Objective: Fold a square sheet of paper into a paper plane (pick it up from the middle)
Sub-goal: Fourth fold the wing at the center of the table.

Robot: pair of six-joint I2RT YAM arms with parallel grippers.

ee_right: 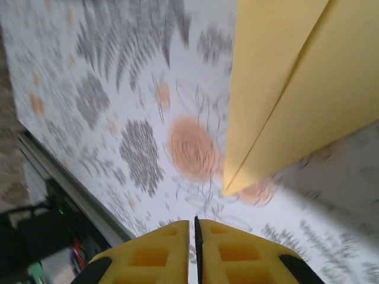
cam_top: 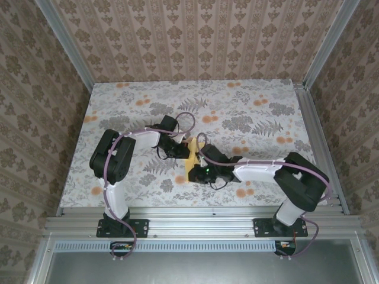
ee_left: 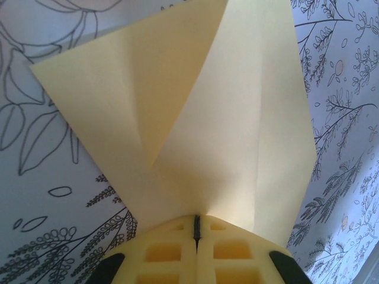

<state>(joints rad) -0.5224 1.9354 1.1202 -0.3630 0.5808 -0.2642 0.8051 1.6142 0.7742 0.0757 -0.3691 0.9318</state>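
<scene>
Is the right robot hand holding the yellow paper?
No, the right gripper has its fingers pressed together on nothing, and the yellow paper hangs apart above them.

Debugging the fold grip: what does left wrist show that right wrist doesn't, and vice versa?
Left wrist: the left gripper shut on the yellow paper at its edge, with folded flaps and creases fanning out ahead.
Right wrist: the right gripper with fingers together and nothing between them, the paper's folded corner up to the right, an orange flower print and the table's metal edge rail.
Both: the paper against the floral tablecloth.
</scene>
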